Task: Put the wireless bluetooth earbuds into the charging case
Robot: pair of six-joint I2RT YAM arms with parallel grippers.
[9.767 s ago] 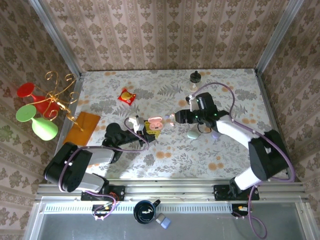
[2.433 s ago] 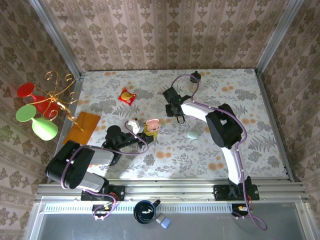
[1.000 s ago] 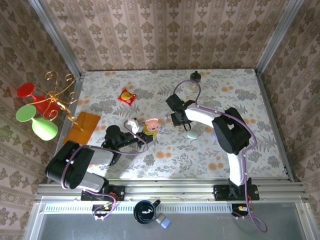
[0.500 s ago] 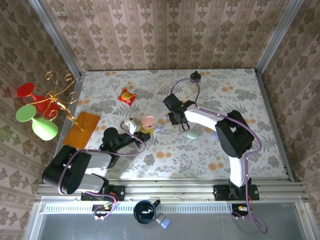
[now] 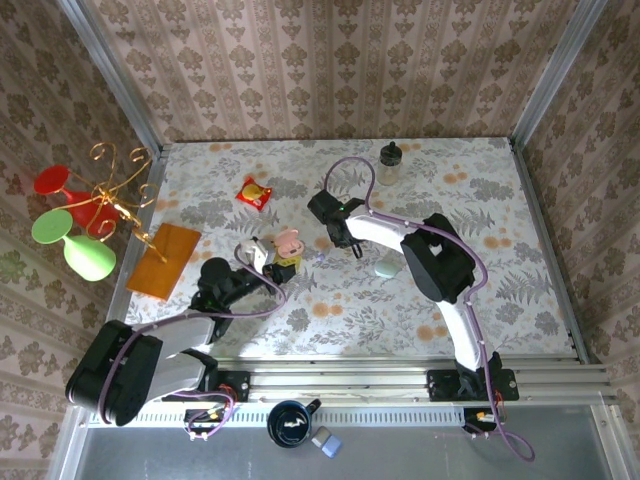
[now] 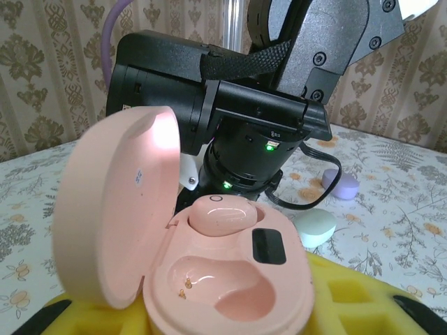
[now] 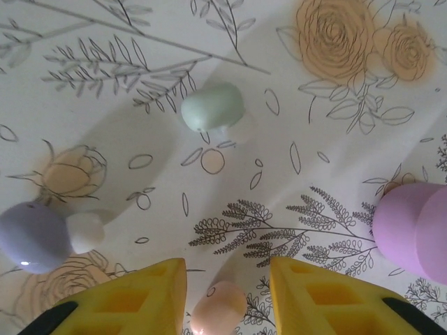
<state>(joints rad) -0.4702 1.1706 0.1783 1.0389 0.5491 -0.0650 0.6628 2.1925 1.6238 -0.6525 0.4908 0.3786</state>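
Observation:
My left gripper (image 6: 223, 317) is shut on the pink charging case (image 6: 230, 279), its yellow pads under both sides. The lid stands open to the left. One pink earbud (image 6: 222, 213) sits in the far socket, and the near socket is bare with its gold pins showing. From above, the case (image 5: 289, 240) hangs left of my right gripper (image 5: 338, 240). The right gripper (image 7: 225, 279) points down at the table, open. A second pink earbud (image 7: 218, 308) lies between its yellow fingers with a gap on each side.
A mint bud (image 7: 211, 107), a lilac bud (image 7: 38, 236) and a lilac case (image 7: 412, 230) lie on the floral cloth. A mint case (image 5: 385, 268), a red packet (image 5: 253, 192), a small bottle (image 5: 389, 157) and an orange sheet (image 5: 165, 257) are also there. A glass rack (image 5: 90, 215) stands at the left.
The right wrist has moved left toward the case and its jaws have narrowed. The left gripper has carried the open case a little left and back.

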